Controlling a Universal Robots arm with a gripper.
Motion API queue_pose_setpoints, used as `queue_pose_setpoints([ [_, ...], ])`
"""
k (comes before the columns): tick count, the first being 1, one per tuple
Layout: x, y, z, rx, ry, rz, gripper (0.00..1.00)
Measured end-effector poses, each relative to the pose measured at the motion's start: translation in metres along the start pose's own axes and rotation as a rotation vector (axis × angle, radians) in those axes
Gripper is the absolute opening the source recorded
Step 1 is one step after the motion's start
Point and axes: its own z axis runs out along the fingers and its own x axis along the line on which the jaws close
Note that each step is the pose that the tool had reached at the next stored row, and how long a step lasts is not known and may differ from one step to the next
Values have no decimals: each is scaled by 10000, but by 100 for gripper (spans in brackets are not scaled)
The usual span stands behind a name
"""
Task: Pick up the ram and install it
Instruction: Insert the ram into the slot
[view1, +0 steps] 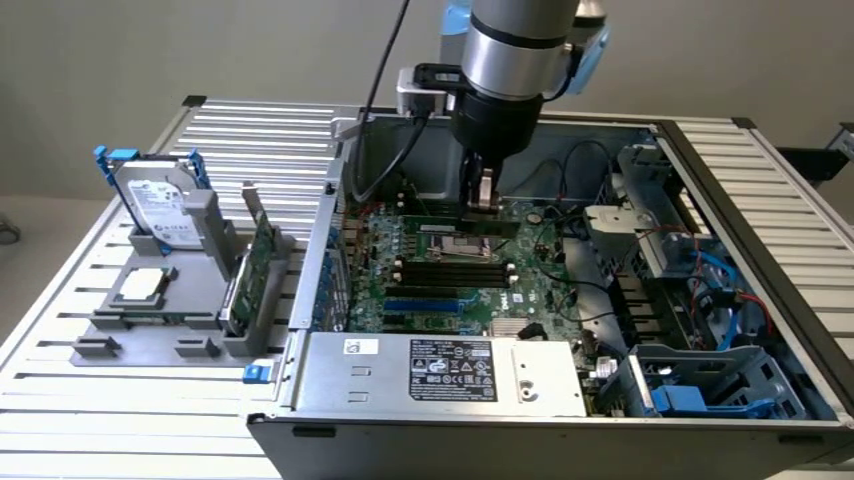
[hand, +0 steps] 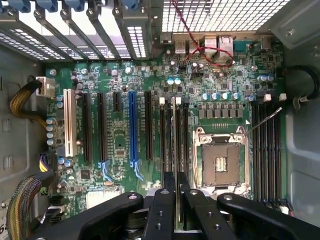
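the jaws are clamped on the ram (hand: 176, 185), their two black fingers (hand: 168, 192) pressed close on either side of it with the stick standing on edge between them. in the wrist view the ram shows as a thin dark strip seen from above, so its chips and faces cannot be made out. its long axis runs parallel to the long black memory slots (hand: 175, 135) on the motherboard (hand: 120, 145), and it sits roughly in line with that bank of slots, beside the cpu socket (hand: 221, 162). whether its lower edge touches a slot cannot be told. a second bank of black slots (hand: 267, 145) lies on the far side of the socket. in the exterior view the arm reaches straight down into the open computer case (view1: 747, 200), with the jaws low over the board near the socket; there the slots run from the exterior view's left to its right. outside the case, toward the exterior view's left, a grey holder (view1: 147, 330) on the slatted tabletop (view1: 254, 130) carries a hard drive (view1: 154, 205) standing upright and a green expansion card (view1: 260, 265) on edge, well apart from the jaws.
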Motion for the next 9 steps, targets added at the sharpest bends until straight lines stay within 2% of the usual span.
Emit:
queue_pose_setpoints([
  [4, 64, -9, 73, 1, -1, -16, 14],
  [9, 92, -15, 162, 0, 2, -26, 14],
])
